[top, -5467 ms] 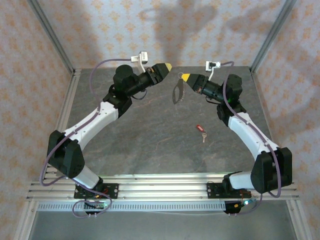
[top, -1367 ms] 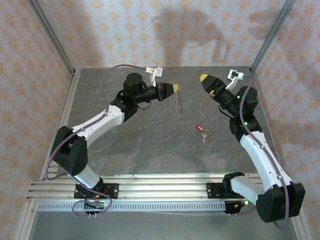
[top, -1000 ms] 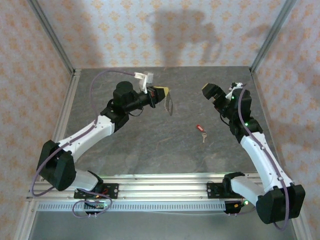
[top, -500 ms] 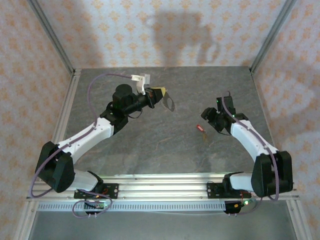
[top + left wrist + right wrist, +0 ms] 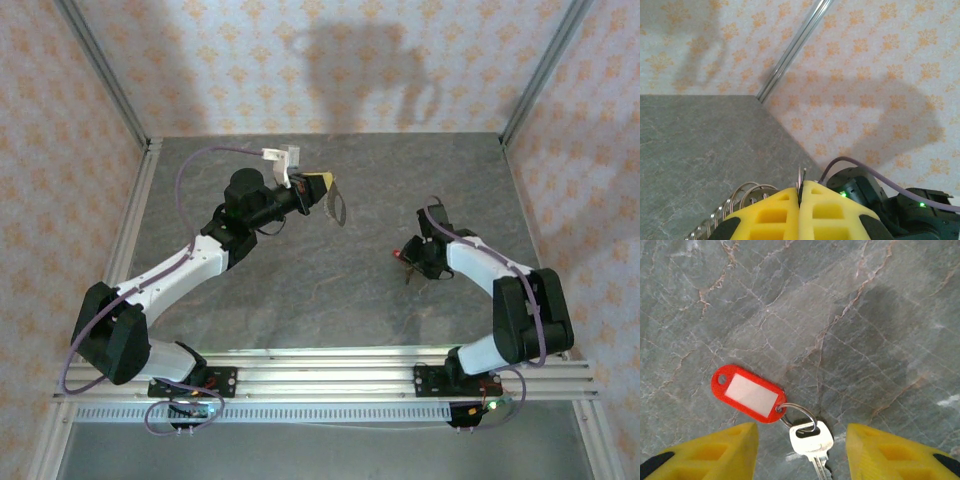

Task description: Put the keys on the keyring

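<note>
The key (image 5: 811, 440) is silver and lies flat on the grey table, joined by a small split ring (image 5: 798, 415) to a red plastic tag (image 5: 747, 394). My right gripper (image 5: 801, 440) is low over it and open, one yellow finger (image 5: 715, 452) on each side of the key, touching nothing. In the top view the red tag (image 5: 400, 254) shows just left of the right gripper (image 5: 415, 257). My left gripper (image 5: 322, 186) is raised over the back of the table, shut on the keyring (image 5: 338, 205), which hangs below it. The left wrist view shows the keyring's thin edge (image 5: 803, 176) pinched between the yellow pads.
The beaded chain and wire loops (image 5: 747, 192) hang to the left of the left fingers. Patterned walls and metal corner posts (image 5: 538, 70) close in the grey table (image 5: 300, 290). An aluminium rail (image 5: 320, 365) runs along the near edge.
My right arm has swung down from the back of the table to the key, and its jaws have opened over it. The left arm holds the keyring almost still.
</note>
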You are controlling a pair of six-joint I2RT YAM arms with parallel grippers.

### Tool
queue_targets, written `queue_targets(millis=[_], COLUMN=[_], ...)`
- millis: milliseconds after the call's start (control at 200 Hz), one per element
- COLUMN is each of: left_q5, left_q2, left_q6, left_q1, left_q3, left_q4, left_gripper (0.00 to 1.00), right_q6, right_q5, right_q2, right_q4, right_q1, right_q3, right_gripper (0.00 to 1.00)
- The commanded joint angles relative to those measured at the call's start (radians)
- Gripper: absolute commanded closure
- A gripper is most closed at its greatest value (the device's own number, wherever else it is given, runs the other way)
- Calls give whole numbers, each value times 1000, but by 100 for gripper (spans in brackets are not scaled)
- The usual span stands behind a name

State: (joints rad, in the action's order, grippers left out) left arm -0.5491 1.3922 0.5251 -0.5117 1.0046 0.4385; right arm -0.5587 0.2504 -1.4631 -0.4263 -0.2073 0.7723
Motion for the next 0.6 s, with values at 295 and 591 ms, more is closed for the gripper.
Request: queue_targets(millis=[295,591], left_q5=[-49,-46], left_q2=[-1,-5], left_q6=[-17,-9], left_q1=[-9,-9], left_q3=[9,-1], left_q4=[35,49], left_gripper=[100,100], right_q6=[36,34], right_q5=[32,90], right_q2=[-16,-24], right_q4=[136,166], right_q1=[-17,-26], right_q3=[-43,-45], right_gripper=[53,68])
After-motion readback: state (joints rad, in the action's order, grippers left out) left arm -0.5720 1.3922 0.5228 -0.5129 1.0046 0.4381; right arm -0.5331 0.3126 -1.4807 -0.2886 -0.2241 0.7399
